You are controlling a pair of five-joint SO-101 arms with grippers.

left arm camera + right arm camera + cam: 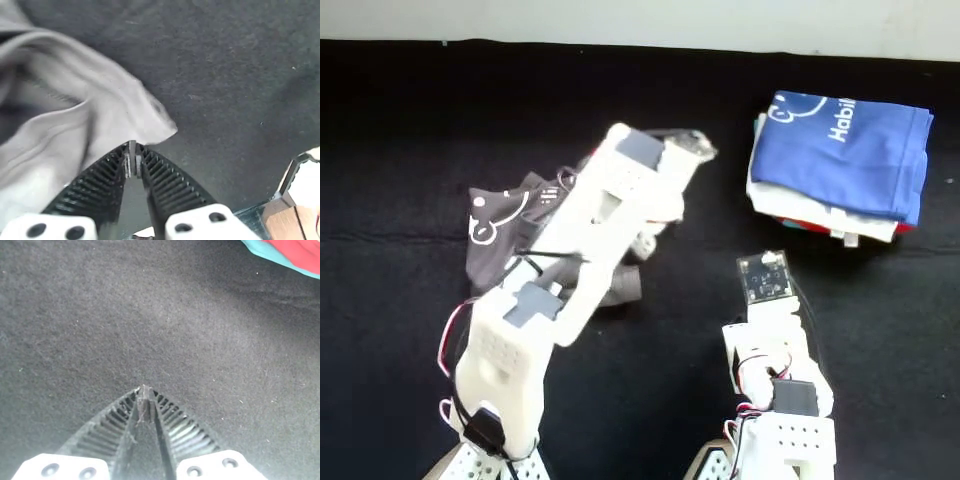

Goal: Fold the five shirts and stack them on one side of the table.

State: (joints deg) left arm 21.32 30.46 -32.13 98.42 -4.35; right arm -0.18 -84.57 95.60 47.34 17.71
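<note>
Our left gripper (131,152) is closed, tips at the edge of the shirt (60,140); whether cloth is pinched we cannot tell. The shirt lies crumpled back under this nearer arm. Our right gripper (145,396), closed and empty, hangs over bare table (75,315); the stack (840,160) sits beyond it, clear of the shirt.

Crumpled and unfolded at left: grey shirt (492,258) (white print facing up). At far right: neat stack (790,200), blue shirt (845,155) on top, white and red layers beneath.
</note>
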